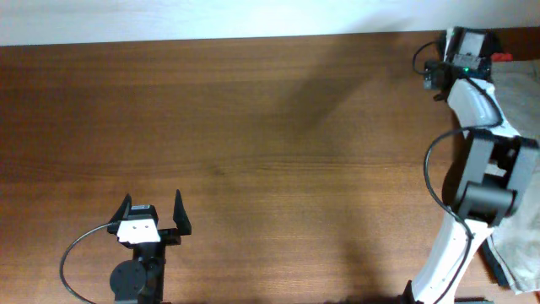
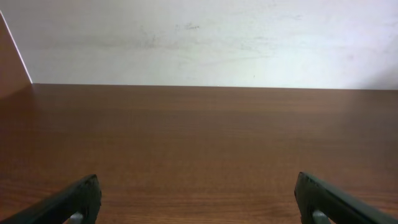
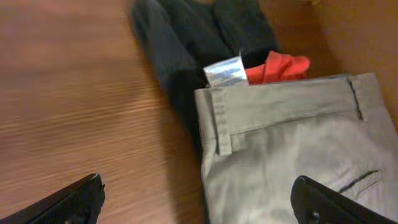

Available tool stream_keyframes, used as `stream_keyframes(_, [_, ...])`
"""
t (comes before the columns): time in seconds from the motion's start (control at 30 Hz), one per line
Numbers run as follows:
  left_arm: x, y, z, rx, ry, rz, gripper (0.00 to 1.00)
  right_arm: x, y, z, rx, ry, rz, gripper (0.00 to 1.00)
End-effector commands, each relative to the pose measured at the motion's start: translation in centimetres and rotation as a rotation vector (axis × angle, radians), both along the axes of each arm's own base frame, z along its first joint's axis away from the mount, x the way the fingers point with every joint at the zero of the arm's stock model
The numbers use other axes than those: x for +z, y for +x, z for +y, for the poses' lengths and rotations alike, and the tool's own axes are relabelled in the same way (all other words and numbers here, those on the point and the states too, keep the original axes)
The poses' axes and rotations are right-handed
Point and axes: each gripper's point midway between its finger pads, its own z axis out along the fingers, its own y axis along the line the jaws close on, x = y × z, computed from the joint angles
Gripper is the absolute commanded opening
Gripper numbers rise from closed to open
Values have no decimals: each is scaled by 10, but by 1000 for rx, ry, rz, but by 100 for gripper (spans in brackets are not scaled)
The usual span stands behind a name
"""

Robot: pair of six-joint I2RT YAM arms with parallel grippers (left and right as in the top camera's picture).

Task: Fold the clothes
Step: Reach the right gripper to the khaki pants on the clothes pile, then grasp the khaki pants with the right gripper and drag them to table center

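The brown wood-grain worktop (image 1: 253, 127) takes up nearly the whole overhead view, and most of it is bare. The light khaki-beige cotton shorts or trousers (image 3: 292, 143), the clothes to be folded, lie at its far right edge. From above they are largely hidden behind the right arm. In the right wrist view they lie wrinkled, with the waistband and a belt loop (image 3: 222, 124) towards a dark, rumpled garment (image 3: 180, 43), which they seem to overlap.

The right tool (image 3: 196, 186) hangs over the khaki cloth with its fingers spread wide, holding nothing. The left tool (image 2: 198, 183) is near the front left of the worktop, well apart from the clothes, with its fingers also spread and empty.

A small red piece of fabric (image 3: 280, 65) and a silvery-white label (image 3: 225, 71) sit just beyond the waistband.

The main risk is probably a pinch near the waistband edge that catches the dark garment too, so both come away together. A thin grip on loose, wrinkled fabric could also slip as it is dragged towards the open middle. The red piece may get pulled along.
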Motion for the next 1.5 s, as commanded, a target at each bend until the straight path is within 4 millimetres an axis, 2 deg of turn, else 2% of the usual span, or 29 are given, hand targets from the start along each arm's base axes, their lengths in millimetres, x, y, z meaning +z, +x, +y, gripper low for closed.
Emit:
stream_keyframes(0.0, [-1, 0, 0, 1, 16, 2, 99, -14, -4, -24, -46, -126, 76, 90])
stream_keyframes(0.07, [-1, 0, 0, 1, 16, 2, 99, -31, -9, -31, -46, -130, 118, 85])
stream_keyframes(0.17, [-1, 0, 0, 1, 16, 2, 99, -38, -15, -42, -73, -121, 122, 84])
stream_keyframes(0.2, [-1, 0, 0, 1, 16, 1, 99, -39, -16, -46, -78, -120, 124, 80])
stream_keyframes(0.27, [-1, 0, 0, 1, 16, 2, 99, -39, -19, -52, -91, -119, 125, 71])
stream_keyframes(0.37, [-1, 0, 0, 1, 16, 2, 99, -39, -21, -55, -96, -119, 126, 49])
stream_keyframes(0.5, [-1, 0, 0, 1, 16, 2, 99, -38, -21, -56, -124, -101, 99, 42])
stream_keyframes(0.63, [-1, 0, 0, 1, 16, 2, 99, -37, -20, -55, -151, -76, 69, 20])
stream_keyframes(0.77, [-1, 0, 0, 1, 16, 2, 99, -34, -23, -59, -195, -83, 58, 9])
stream_keyframes(0.83, [-1, 0, 0, 1, 16, 2, 99, -24, -27, -66, -275, -90, 13, 8])
stream_keyframes(0.97, [-1, 0, 0, 1, 16, 2, 99, -2, -26, -66, -290, -86, -24, 11])
stream_keyframes(1.0, [-1, 0, 0, 1, 16, 2, 99, 5, -25, -64, -288, -88, -34, 10])
stream_keyframes(1.03, [-1, 0, 0, 1, 16, 2, 99, 14, -25, -62, -285, -89, -45, 4])
stream_keyframes(1.07, [-1, 0, 0, 1, 16, 2, 99, 19, -25, -61, -290, -85, -58, 4])
stream_keyframes(1.17, [-1, 0, 0, 1, 16, 2, 99, 51, -26, -54, -333, -47, -152, 4])
stream_keyframes(1.37, [-1, 0, 0, 1, 16, 2, 99, 114, -25, -28, -294, -11, -264, 4])
stream_keyframes(1.47, [-1, 0, 0, 1, 16, 2, 99, 137, -27, -6, -257, -6, -279, 4])
